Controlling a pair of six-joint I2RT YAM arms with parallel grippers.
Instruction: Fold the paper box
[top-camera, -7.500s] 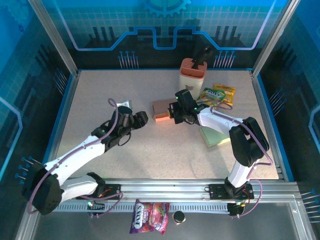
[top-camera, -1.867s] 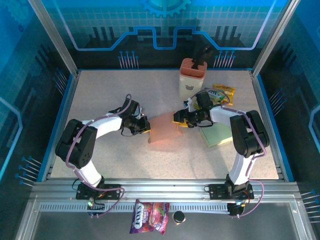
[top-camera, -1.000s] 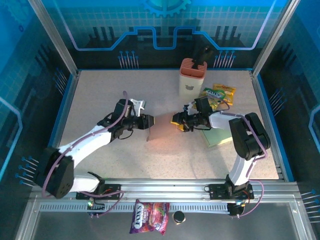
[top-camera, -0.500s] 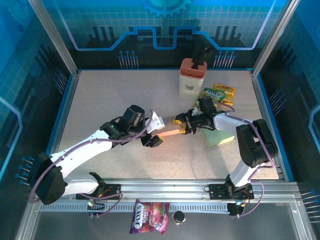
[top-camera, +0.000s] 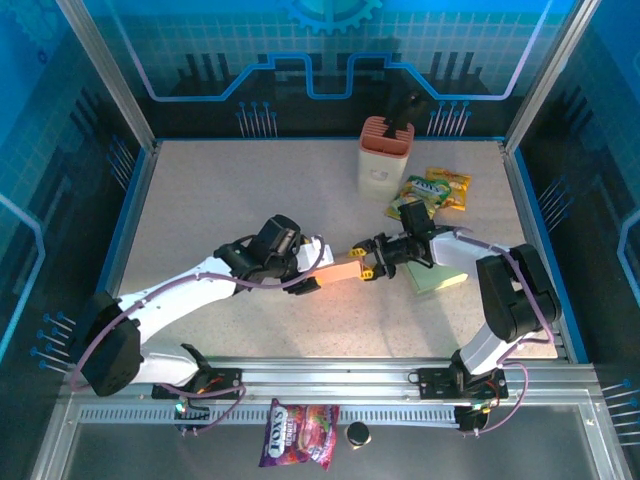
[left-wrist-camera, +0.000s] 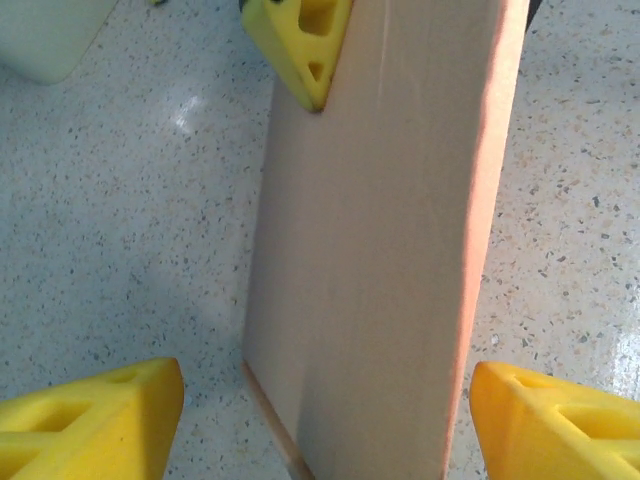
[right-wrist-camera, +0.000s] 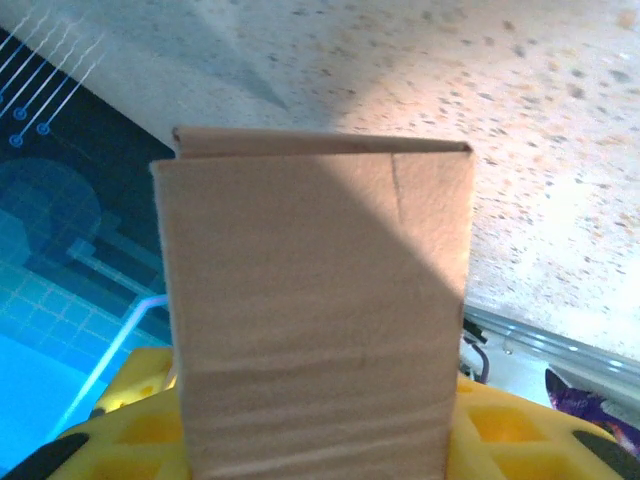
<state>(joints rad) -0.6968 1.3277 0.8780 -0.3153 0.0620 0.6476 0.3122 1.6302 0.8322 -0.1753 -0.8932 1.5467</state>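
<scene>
- Since a moment ago the left gripper (top-camera: 312, 268) has spread its jaws.
- One purple candy bag (top-camera: 298, 435) and one small dark round thing (top-camera: 357, 434) lie nearest, on the metal shelf in front of the arm bases.
- One paper box is in the middle of the table (top-camera: 200, 200), between the two grippers.
- Left gripper: its jaws stand wide. In the left wrist view its two yellow fingers (left-wrist-camera: 95, 415) are on each side of the box (left-wrist-camera: 370, 250) and touch neither side.
- Right gripper (top-camera: 368, 262): its jaws are closed on the right end of the box. In the right wrist view the box (right-wrist-camera: 315, 320) stands between its two yellow pads (right-wrist-camera: 500, 425).
- One green pad (top-camera: 440, 275) lies flat just right of the right gripper, partly under the arm.
- Two snack packets lie farther back, side by side: one green (top-camera: 418, 190) and one yellow (top-camera: 447, 185).
- One container (top-camera: 385, 150), white with a pink top, stands upright near the far edge. It holds one dark tool (top-camera: 408, 108), which sticks out above the rim.
</scene>
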